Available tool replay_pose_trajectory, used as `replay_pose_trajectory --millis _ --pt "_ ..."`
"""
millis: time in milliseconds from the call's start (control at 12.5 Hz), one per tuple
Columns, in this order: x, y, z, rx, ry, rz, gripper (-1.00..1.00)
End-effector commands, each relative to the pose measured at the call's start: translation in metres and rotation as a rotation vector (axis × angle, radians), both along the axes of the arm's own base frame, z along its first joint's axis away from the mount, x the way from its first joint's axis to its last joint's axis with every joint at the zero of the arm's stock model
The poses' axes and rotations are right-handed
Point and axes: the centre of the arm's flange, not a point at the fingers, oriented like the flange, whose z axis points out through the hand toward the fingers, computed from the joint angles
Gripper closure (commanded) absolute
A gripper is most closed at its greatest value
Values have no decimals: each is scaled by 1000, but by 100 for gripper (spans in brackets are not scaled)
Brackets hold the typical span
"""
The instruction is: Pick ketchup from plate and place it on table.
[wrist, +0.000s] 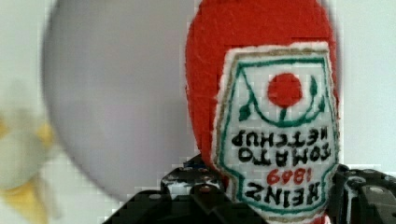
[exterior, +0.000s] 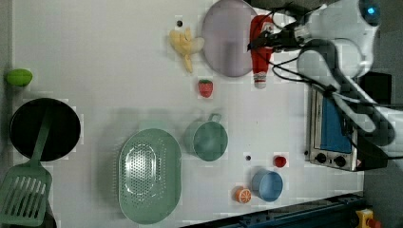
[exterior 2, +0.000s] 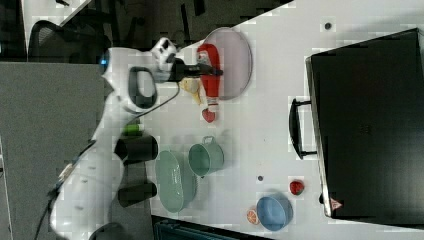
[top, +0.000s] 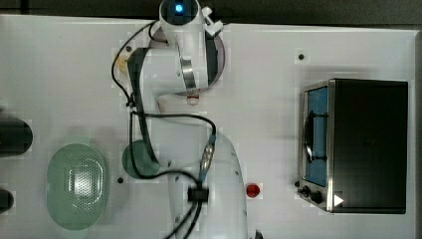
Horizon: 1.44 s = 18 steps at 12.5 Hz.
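Broadly, the white counter [exterior: 95, 47] carries a boxy black and steel toaster oven [exterior: 332, 133] at one edge, a pale green perforated oval colander [exterior: 149, 183], a black pan [exterior: 45, 128] and a green slotted spatula [exterior: 23, 192] beside it. At the far edge lies the flat, matte mauve-grey plate [exterior: 225, 38]. The ketchup [exterior: 260, 52], a soft red bottle with a stitched white label, is clamped between the jaws of the gripper [wrist: 275, 196] at the plate's rim. In the left view its cap points past the rim over bare counter. A peeled banana [exterior: 186, 45] touches the plate's other side, with a strawberry [exterior: 205, 88] near. The top view hides the bottle under the white arm [top: 186, 55]; the wrist view alone shows the label's lettering. Smaller things: green cup [exterior: 207, 139], blue bowl [exterior: 267, 185], lime [exterior: 19, 77], orange half [exterior: 243, 194], red ball [exterior: 280, 161].
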Motion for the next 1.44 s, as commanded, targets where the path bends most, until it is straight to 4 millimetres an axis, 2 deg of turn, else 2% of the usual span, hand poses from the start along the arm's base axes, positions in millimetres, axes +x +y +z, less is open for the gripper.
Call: replay_pose_trajectory --millis 80,240,400,640,800,960,1120,1440 --pt "7 -31 128 -2 -145 -37 -19" --pt "-11 -49 151 54 -141 -103 -19" --pt "-35 -68 164 91 -126 -160 -19" --pt "-81 -92 167 67 -89 -198 -19" --pt "-115 -100 159 52 -66 -214 -19" --pt "-148 -101 138 43 -46 -220 -19" --pt "-174 -100 107 39 -27 -221 -19" --pt "-207 -102 35 41 18 -231 -19"
